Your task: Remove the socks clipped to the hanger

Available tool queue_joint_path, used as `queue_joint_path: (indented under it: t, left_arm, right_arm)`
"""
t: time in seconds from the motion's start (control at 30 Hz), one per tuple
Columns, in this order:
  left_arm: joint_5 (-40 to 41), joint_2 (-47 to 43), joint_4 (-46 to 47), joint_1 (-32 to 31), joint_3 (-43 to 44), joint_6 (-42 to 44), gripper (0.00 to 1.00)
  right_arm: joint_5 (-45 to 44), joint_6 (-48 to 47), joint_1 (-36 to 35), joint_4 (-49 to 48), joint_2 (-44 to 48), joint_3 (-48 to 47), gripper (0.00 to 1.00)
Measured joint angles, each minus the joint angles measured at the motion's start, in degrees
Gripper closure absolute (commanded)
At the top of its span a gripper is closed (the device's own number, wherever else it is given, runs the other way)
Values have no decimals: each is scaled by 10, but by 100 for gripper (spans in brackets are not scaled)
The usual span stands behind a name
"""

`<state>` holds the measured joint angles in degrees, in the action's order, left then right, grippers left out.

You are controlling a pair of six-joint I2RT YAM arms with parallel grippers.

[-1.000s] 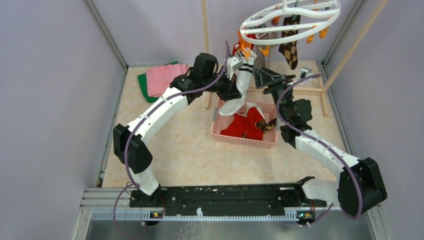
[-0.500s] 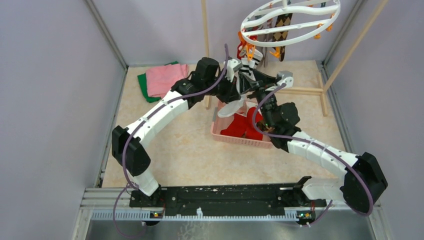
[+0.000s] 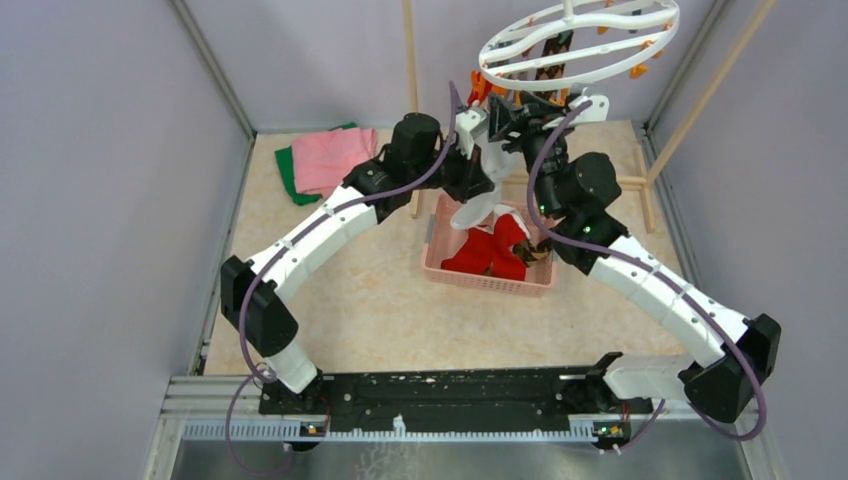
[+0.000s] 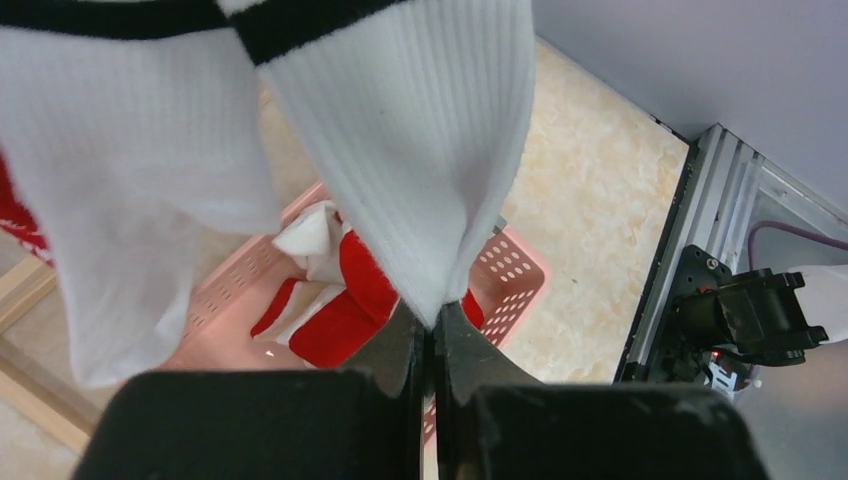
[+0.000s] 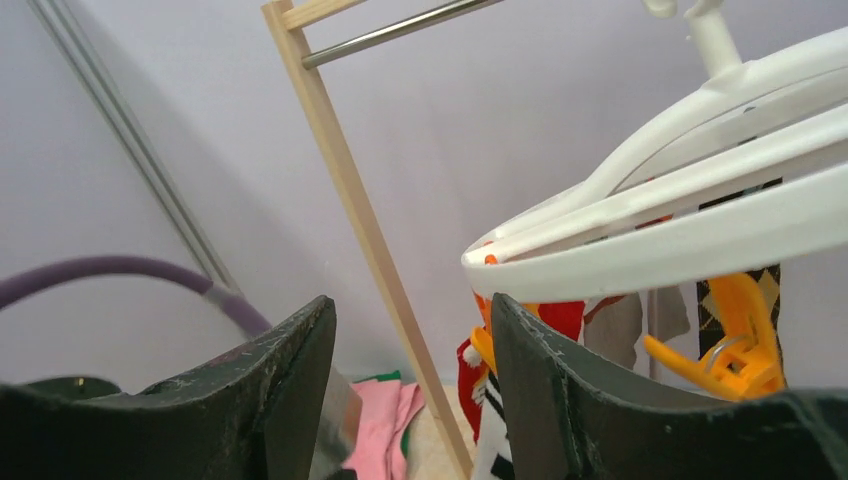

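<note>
Lavender walls [image 3: 100,200] all round, speckled beige tabletop [image 3: 360,300] underneath. Well out to the left of my left gripper [image 4: 432,325], the pink and green cloths [image 3: 325,158] lie folded, not my concern.

That left gripper is pinched tight on the lower fold of the white sock with black stripes [image 4: 400,150]. The sock runs up and away from the fingers, and I can't tell from here whether its cuff sits in a clip. Straight below the gripper is the pink basket [image 4: 512,272], with red socks [image 3: 485,250] lying in it.

Over to the right gripper [image 5: 410,350]: jaws apart at a middling width, nothing between them. Above and to the right of its fingers hangs the hanger [image 5: 650,225], its ring tilted. An orange clip [image 5: 740,350] dangles beneath it, with the argyle sock [image 5: 745,290] just behind that.

I reckon these socks are light, limp and stretchy, so a low pull only lengthens the fabric. I'd take hold near the cuff, just under the clip. The hanger looks free to swing, so a tug would likely rock it.
</note>
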<state>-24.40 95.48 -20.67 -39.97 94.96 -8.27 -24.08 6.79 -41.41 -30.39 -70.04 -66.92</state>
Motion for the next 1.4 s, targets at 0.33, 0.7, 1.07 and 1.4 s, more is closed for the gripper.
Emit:
queue_joint_path:
  t: [0.33, 0.7, 1.07, 1.4]
  left_arm:
    - [26, -5, 10, -30, -20, 12, 100]
    - [31, -16, 19, -28, -30, 14, 100]
    - [33, -16, 26, -28, -29, 16, 100]
    - [35, -16, 26, -28, -29, 22, 100]
  right_arm:
    - [-16, 31, 27, 115, -29, -76, 44]
    - [82, 87, 102, 241, -51, -108, 38]
    - [87, 70, 102, 299, -51, -123, 38]
    - [110, 56, 102, 288, -57, -123, 41]
